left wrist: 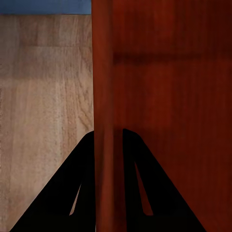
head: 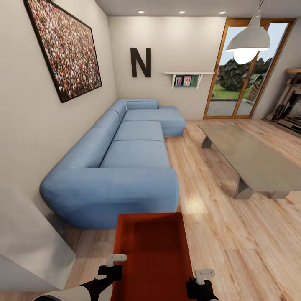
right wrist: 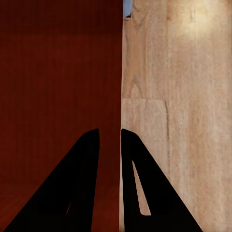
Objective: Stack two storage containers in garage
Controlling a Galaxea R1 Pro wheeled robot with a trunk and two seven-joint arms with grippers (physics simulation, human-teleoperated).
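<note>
Both end effectors clamp container (head: 150, 246) walls | wood-plank floor (head: 234, 234) | sofa (head: 121, 167) ahead

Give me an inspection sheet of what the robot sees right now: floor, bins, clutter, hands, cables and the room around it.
Surface: light wood-plank floor, glossy, in the living room.
Job's things: one orange-red bin, open top, in front of the robot and just short of the sofa end; whether it rests on the floor or is lifted cannot be told. A second bin: nothing seen.
Clutter: nothing seen on the floor near the bin.
Hands: left hand straddles the bin's left wall, right hand straddles its right wall, one finger on each side of the wall.
Cables: nothing seen.
Surroundings: blue sofa, grey low table, glass doors, wall picture, hanging lamp.
</note>
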